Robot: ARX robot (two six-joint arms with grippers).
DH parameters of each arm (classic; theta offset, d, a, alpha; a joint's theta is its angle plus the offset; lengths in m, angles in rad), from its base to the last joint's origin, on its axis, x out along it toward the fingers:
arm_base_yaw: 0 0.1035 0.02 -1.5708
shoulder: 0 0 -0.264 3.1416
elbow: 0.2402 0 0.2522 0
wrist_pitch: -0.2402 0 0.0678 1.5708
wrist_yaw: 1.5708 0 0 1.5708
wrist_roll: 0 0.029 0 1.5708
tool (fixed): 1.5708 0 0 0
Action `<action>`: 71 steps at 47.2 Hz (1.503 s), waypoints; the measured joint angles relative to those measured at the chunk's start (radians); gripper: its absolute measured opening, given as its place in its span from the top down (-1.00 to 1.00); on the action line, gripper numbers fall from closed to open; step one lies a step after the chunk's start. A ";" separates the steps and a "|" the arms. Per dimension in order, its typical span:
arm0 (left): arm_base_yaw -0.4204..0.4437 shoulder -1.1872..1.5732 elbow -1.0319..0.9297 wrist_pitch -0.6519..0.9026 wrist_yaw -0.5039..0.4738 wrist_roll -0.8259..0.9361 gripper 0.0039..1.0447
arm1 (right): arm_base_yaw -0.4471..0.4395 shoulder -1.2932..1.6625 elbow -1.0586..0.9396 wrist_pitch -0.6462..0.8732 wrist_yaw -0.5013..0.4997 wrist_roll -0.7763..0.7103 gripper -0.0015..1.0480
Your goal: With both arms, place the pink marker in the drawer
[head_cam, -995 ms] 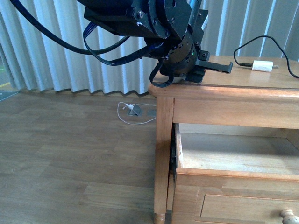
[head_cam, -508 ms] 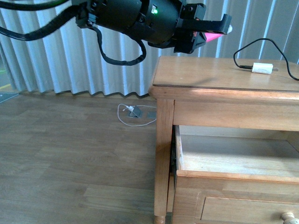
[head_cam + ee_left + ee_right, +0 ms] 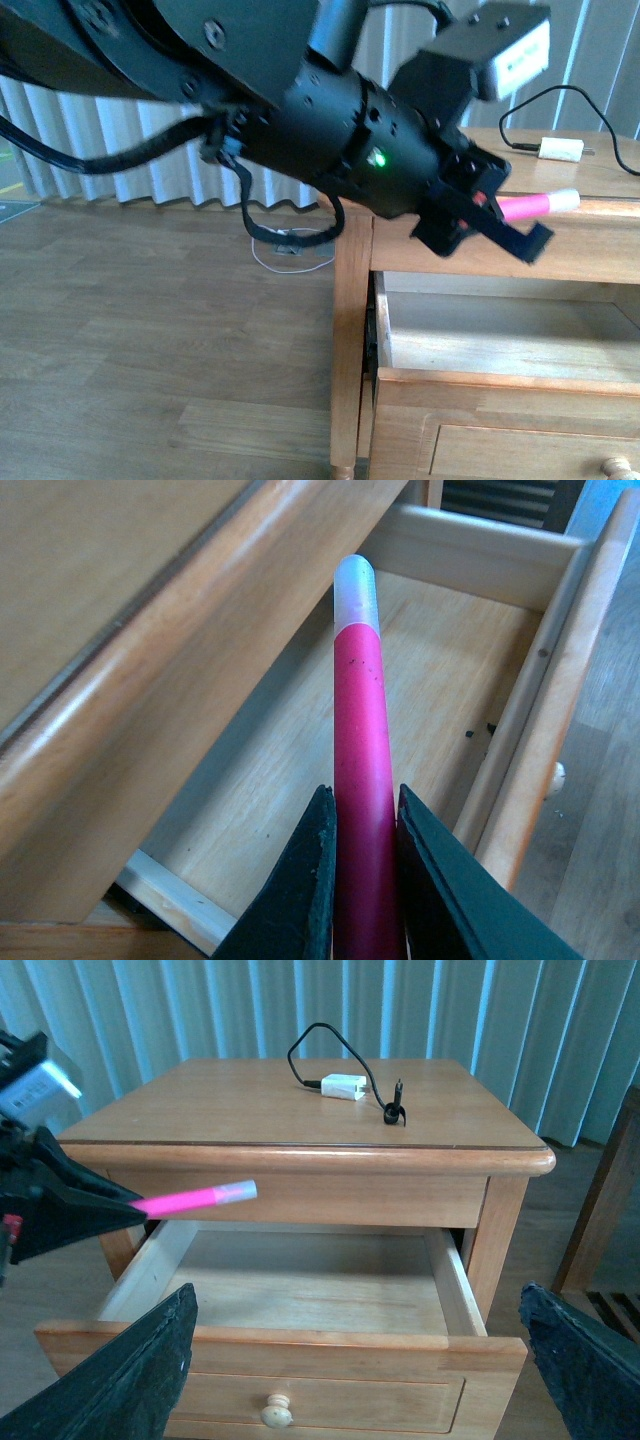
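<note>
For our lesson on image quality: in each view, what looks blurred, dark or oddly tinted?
Front view: the left arm looms close, soft with blur, against bright backlit curtains. Left wrist view: the pink marker is fairly sharp; the tabletop edge nearby is soft. Right wrist view: bluish tint on the curtains; the right jaws are dark, unfocused.

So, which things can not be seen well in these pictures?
- Front view: the left gripper covers the rear end of the pink marker.
- Left wrist view: the bottom edge cuts off the marker's lower end.
- Right wrist view: the tabletop hides the back of the drawer.
</note>
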 joint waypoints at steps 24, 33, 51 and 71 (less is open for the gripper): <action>-0.042 0.226 0.148 -0.009 -0.088 -0.036 0.72 | 0.000 0.000 0.000 0.000 0.000 0.000 -0.84; -0.046 0.239 0.148 -0.014 -0.117 -0.035 0.48 | 0.000 0.000 0.000 0.000 0.000 0.000 -0.84; -0.035 0.140 0.045 0.065 -0.175 -0.037 -0.56 | 0.000 0.000 0.000 0.000 0.000 0.000 -0.84; 0.116 -0.341 -0.343 0.284 -0.370 -0.179 -0.89 | 0.000 0.000 0.000 0.000 0.000 0.000 -0.84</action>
